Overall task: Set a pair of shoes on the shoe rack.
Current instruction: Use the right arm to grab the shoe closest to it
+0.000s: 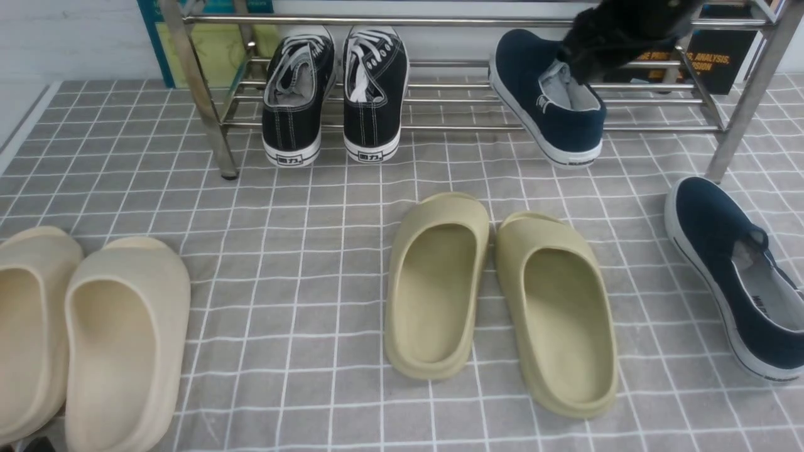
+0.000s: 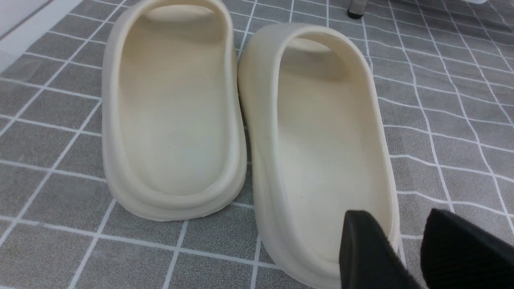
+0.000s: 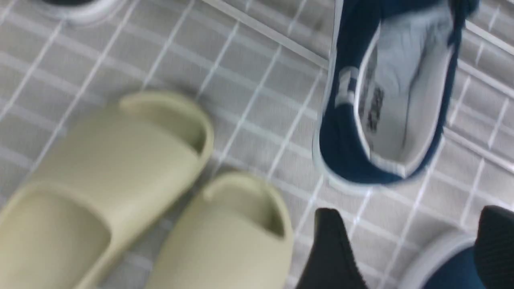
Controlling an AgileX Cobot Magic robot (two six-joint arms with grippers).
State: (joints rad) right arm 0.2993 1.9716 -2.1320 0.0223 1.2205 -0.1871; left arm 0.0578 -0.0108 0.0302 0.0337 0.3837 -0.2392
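One navy slip-on shoe (image 1: 546, 100) rests on the lower bars of the silver shoe rack (image 1: 440, 129), toe pointing back-left, heel overhanging the front bar. It also shows in the right wrist view (image 3: 385, 100). The second navy shoe (image 1: 735, 276) lies on the floor cloth at the right, in front of the rack; its toe (image 3: 449, 265) shows between my right fingers. My right gripper (image 1: 587, 59) (image 3: 411, 216) is open and empty, above the racked shoe. My left gripper (image 2: 395, 228) is open and empty over the heel edge of a cream slipper; a bit of it just shows at the front view's bottom-left edge.
Black lace-up sneakers (image 1: 333, 94) stand on the rack's left part. Olive slippers (image 1: 496, 295) (image 3: 120, 192) lie mid-floor, and cream slippers (image 1: 88, 339) (image 2: 249, 120) at the near left. A rack leg (image 1: 747, 100) stands near the floor shoe. A dark box (image 1: 716, 59) is behind the rack.
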